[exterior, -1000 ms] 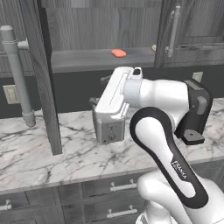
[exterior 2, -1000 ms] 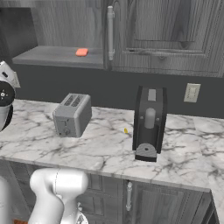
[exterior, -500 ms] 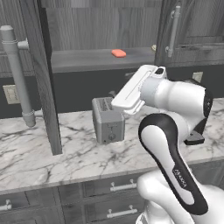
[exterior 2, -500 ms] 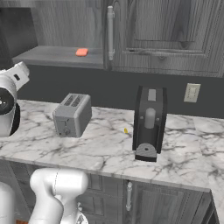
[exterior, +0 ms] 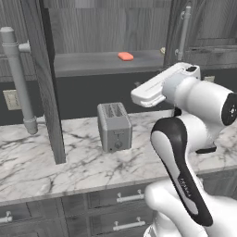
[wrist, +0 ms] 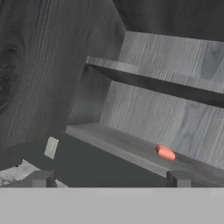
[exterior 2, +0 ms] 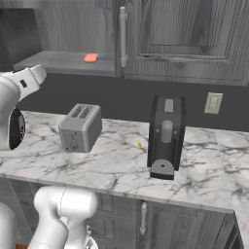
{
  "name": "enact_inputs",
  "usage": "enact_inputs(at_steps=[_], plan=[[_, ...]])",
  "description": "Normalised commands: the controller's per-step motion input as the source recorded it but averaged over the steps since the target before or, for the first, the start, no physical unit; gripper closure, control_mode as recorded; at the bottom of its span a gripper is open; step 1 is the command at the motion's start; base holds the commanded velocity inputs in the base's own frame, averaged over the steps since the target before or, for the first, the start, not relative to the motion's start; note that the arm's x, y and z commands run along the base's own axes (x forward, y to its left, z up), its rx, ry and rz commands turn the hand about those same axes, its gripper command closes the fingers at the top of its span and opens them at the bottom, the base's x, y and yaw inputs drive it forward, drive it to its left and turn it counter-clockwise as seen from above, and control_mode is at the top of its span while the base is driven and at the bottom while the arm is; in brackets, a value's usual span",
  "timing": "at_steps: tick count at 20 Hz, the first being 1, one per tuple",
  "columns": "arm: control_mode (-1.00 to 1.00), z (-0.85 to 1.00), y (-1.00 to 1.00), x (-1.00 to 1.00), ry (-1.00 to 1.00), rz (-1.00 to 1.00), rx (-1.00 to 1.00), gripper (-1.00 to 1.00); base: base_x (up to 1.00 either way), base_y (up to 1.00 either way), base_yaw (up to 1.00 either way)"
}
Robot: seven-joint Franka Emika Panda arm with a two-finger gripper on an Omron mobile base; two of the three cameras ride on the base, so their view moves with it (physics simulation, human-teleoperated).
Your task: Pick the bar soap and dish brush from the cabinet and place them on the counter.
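Dark grey wood grain covers the cabinet [exterior: 111,28], and its open door [exterior: 46,83] stands edge-on at the left of the left base view, ending well above the counter [exterior: 55,166]. On the left side of this door a round grey handle [exterior: 18,78] runs down. The counter is white marble with grey veins, smooth and flat, with a straight front edge above dark drawers.

On the marble stands a boxy silver toaster [exterior: 115,126] with two slots on top, and there is bare room on both its sides. Above it, on the flat grey shelf [exterior: 92,62], lies the bar soap [exterior: 125,56], small, orange-red and rounded, with bare shelf around it. In the hand view the bar soap [wrist: 165,152] appears beyond the finger tips, well apart from them.

The gripper [wrist: 111,179] is raised in front of the shelf with its jaws spread wide, and it holds nothing.

Further right, in the right base view, a tall black coffee machine [exterior 2: 166,137] stands on the marble, with a tiny yellow speck [exterior 2: 140,145] just beside it.
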Motion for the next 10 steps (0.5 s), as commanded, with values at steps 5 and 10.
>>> enact_inputs(at_steps=[5, 10], plan=[[-1.00, 0.36, -0.57, 0.00, 0.03, -0.25, 0.07, -1.00, 0.00, 0.00, 0.00], [-1.00, 0.33, -0.59, -0.03, 0.03, -0.21, 0.07, -1.00, 0.00, 0.00, 0.00]])
